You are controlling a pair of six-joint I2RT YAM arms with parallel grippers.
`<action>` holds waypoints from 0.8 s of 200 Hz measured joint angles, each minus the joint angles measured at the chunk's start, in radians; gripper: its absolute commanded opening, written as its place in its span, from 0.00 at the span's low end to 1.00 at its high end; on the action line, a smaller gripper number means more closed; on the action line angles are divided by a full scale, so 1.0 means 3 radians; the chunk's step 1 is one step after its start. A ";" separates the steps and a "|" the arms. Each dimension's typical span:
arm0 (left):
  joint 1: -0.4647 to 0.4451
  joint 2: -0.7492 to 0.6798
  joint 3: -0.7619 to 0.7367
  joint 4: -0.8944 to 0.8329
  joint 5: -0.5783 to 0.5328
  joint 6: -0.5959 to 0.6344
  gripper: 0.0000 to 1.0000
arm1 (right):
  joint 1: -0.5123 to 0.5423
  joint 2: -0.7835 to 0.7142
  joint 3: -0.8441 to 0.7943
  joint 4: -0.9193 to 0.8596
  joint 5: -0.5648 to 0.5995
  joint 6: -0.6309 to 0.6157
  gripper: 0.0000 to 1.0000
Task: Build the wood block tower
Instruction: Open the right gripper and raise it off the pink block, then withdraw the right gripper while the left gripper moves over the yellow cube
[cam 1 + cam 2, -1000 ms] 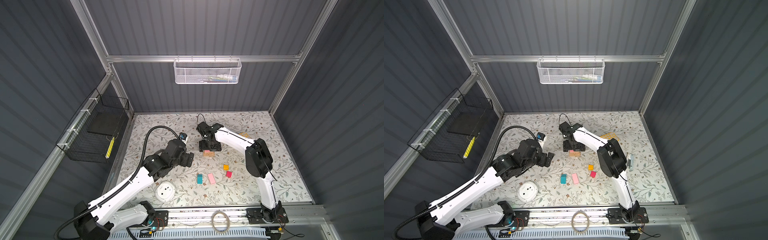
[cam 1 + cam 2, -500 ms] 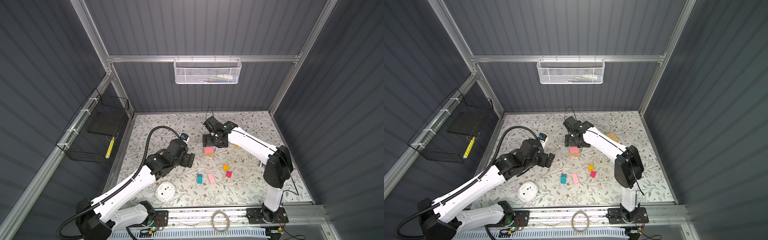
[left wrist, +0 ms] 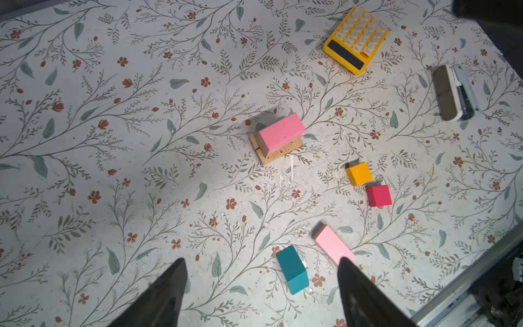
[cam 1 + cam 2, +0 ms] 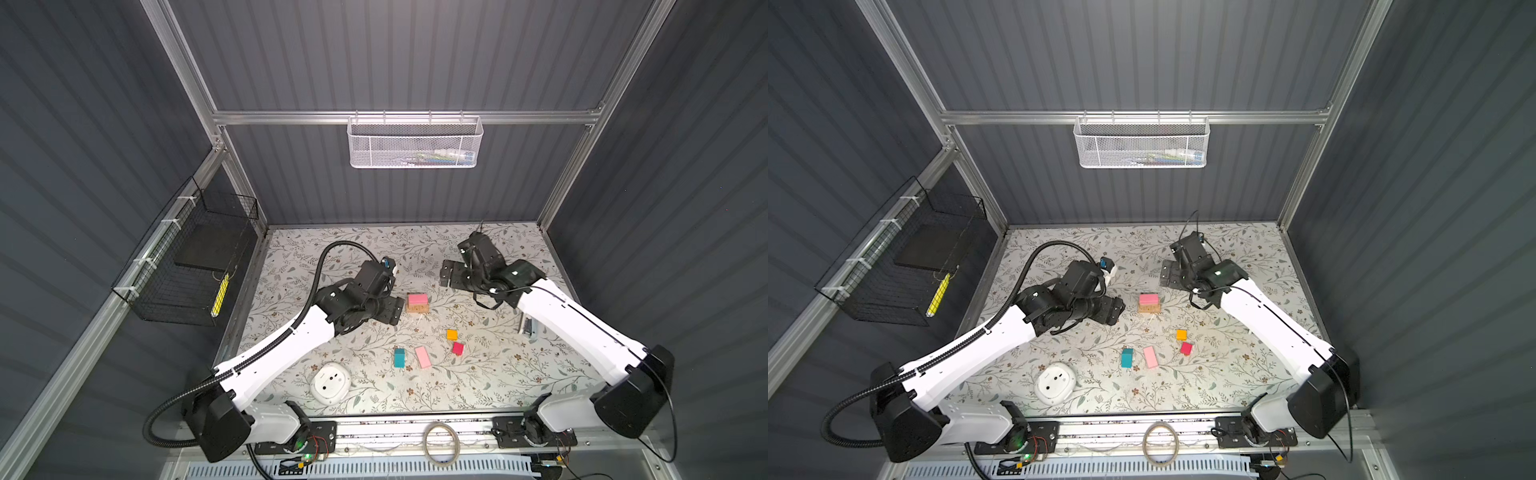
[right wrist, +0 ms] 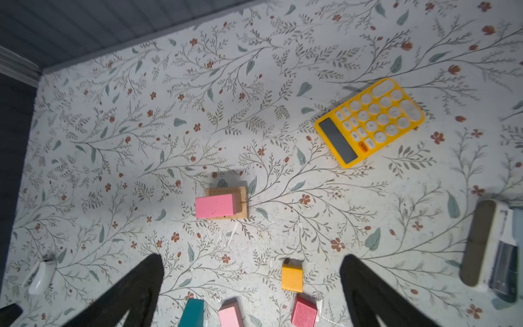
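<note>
1. Floral-print table (image 4: 519,374) inside dark ribbed walls (image 4: 415,62). Notes run from the front rail (image 4: 395,424) outward.
2. Risk, nearest row: the teal block (image 3: 293,269) and pale pink slab (image 3: 334,245) lie flat, just beside each other. Wide jaws coming down on one would likely shove its neighbour.
3. Risk, next row: the red cube (image 3: 378,195) and orange cube (image 3: 358,173) sit just apart, corner toward corner. The hazard is the same, and a skewed pinch could also spin a cube out.
4. Risk, farther: the tower (image 4: 417,303) so far is one pink slab (image 3: 281,131) on tan bars (image 3: 276,155).
   - In the right wrist view the slab appears off-centre, toward one end of the base.
   - Judgement: a load set on that end may tilt or slide it.
   - The bars look loose side by side, so a sideways knock could split them.
5. Left gripper (image 3: 261,260): jaws wide, nothing held.
   - In both top views it hangs just beside the tower, on its left.
   - The teal block lies just ahead of the tips, within the gap's span.
   - The pale slab's near end is close to one fingertip (image 3: 351,283).
6. Right gripper (image 5: 252,256): jaws wide, empty. It is beyond the tower and apart from it. The orange cube lies ahead within the span, and the tower is farther out.
7. Farthest: the yellow calculator (image 5: 369,123), well apart from the blocks.
</note>
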 measured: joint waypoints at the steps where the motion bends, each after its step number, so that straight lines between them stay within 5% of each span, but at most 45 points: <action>1: -0.0006 0.0011 0.0011 -0.0005 0.0000 -0.0005 0.82 | -0.0006 -0.0011 -0.0005 0.0005 0.0001 -0.0004 0.96; 80: -0.0675 0.0963 0.0968 -0.0201 -0.0041 -0.0184 0.76 | -0.0390 -0.0843 -0.0514 0.0829 -0.0111 -0.0042 0.90; 160: -0.1063 0.2075 0.1919 -0.0633 -0.0116 -0.0336 0.72 | -0.0470 -0.2398 -0.1312 0.1244 0.0089 0.0098 0.85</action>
